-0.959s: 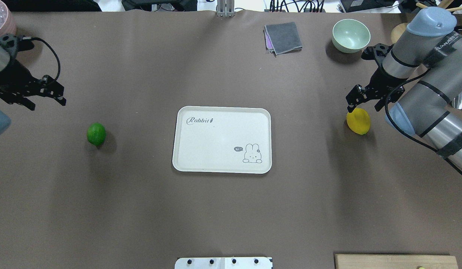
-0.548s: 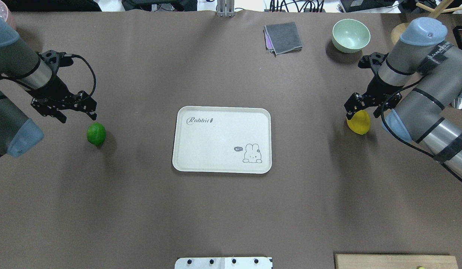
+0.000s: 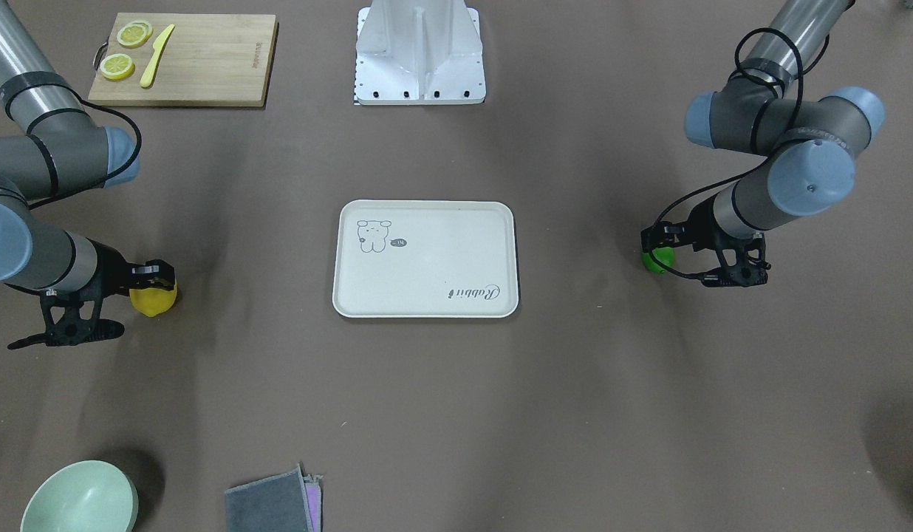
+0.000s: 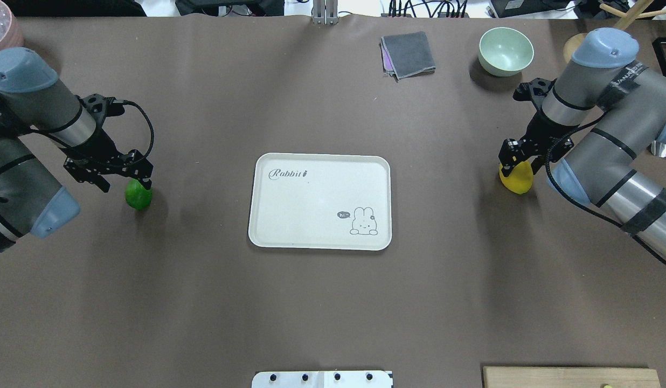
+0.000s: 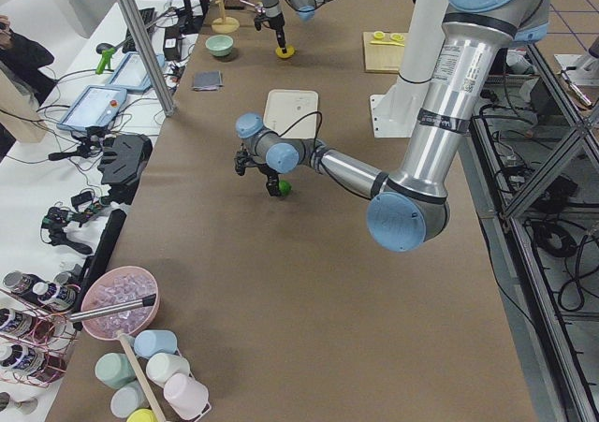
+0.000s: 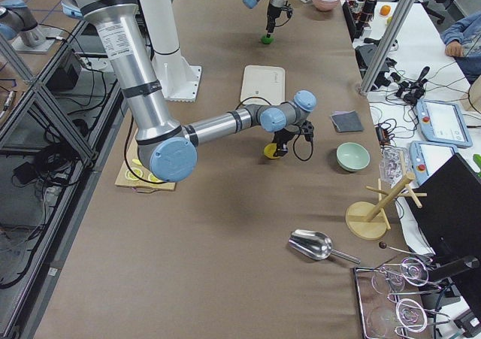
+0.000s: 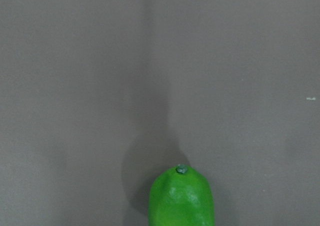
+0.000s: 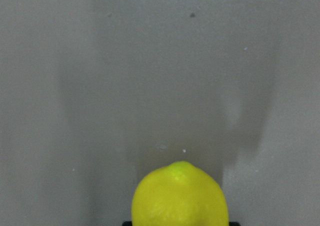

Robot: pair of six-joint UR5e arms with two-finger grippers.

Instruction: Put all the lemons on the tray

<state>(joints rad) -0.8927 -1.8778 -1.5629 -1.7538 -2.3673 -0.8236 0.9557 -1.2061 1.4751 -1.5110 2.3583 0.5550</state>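
quick update on the lemon job, overhead view. in the last second the left arm has swung in from the 9 o'clock edge of the tabletop (image 4: 322,312), and the left pincer (image 4: 127,186) now sits right over the green lemon (image 4: 138,196). its jaws are spread. one finger looks to be just beside or touching the fruit on its 12 o'clock side, and the other is out toward 9 o'clock. the left wrist cam shows the lemon at the bottom middle of its frame, so it seems lined up, but i can't tell if the lemon is properly between the fingers.

on the other side, the right pincer (image 4: 519,164) has dropped lower onto the yellow lemon (image 4: 518,179). it's partly closed and still closing, and hangs over the 12 o'clock end of the fruit. nothing is pinched yet as far as i can see.

neither lemon has budged. the green one lies on the tabletop well apart from the tray (image 4: 268,240) at its 9 o'clock, and the yellow one lies well apart at its 3 o'clock. the tray itself holds no fruit.

so my read is that the approach is basically done on both sides. zero lemons are placed, and the next thing needed is to settle down around each one and close fully. round fruit could roll if a finger nudges it off centre, especially the green one.
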